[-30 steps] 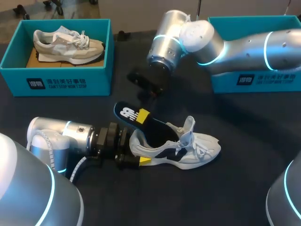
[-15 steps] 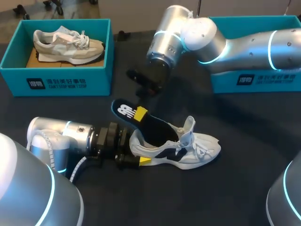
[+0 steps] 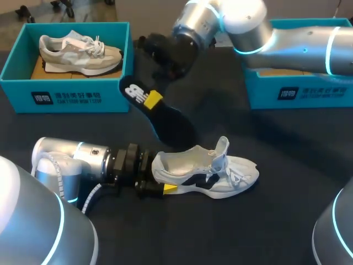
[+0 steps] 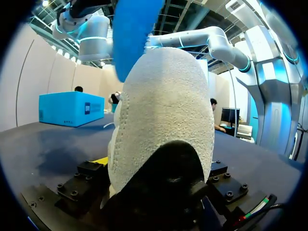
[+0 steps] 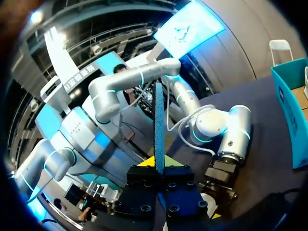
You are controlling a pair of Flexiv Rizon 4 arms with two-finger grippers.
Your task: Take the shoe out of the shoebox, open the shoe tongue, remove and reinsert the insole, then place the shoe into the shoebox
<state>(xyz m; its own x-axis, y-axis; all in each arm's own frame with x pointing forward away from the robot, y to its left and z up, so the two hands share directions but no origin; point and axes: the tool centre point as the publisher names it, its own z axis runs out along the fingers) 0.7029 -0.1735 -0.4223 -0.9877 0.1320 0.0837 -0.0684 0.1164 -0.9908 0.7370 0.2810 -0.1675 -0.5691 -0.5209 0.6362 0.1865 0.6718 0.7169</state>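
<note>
Black insole (image 3: 165,118) is pinched near its heel end by the right end effector (image 3: 150,100) and held slanted, toe end just above the collar of the white shoe (image 3: 220,175). In the right wrist view it sits edge-on between the fingers. Shoe stands upright on the bench (image 3: 276,221), left end effector (image 3: 161,179) clamped on its heel. Step: insole removal, looks about done. Next calls for reinsertion: aim the toe end into the opening and slide it forward under the tongue, heel braced against skidding.
</note>
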